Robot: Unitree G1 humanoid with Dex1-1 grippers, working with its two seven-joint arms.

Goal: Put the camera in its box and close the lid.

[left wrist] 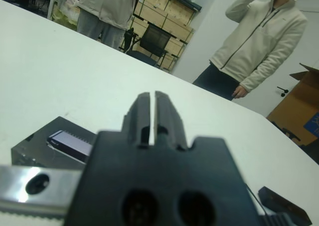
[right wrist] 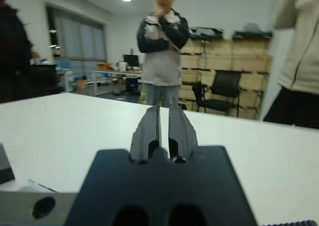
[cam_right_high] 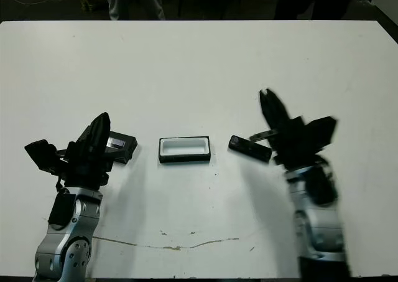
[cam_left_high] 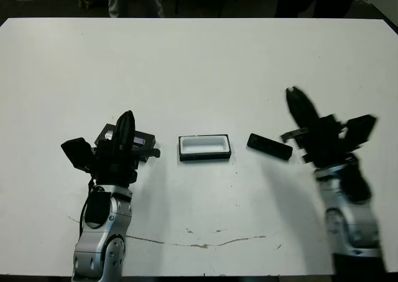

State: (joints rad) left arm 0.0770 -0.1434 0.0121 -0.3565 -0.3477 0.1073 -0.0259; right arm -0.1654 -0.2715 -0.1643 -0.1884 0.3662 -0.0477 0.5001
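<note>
The box (cam_left_high: pixel 204 147), a small black tray with white lining, lies open at the table's middle. The camera (cam_left_high: pixel 269 146), a slim black bar, lies just right of it on the table. The lid (cam_left_high: pixel 142 138), flat and black with a greyish glossy strip, lies left of the box and shows in the left wrist view as the lid (left wrist: pixel 55 145). My left gripper (cam_left_high: pixel 127 119) hovers over the lid's near side, shut and holding nothing. My right gripper (cam_left_high: pixel 295 98) is raised right of the camera, shut and empty, blurred by motion.
The white table (cam_left_high: pixel 199 64) stretches wide behind the objects. A thin brown crack (cam_left_high: pixel 199 243) marks its near edge. People stand beyond the far edge, three in the right wrist view and two in the left wrist view.
</note>
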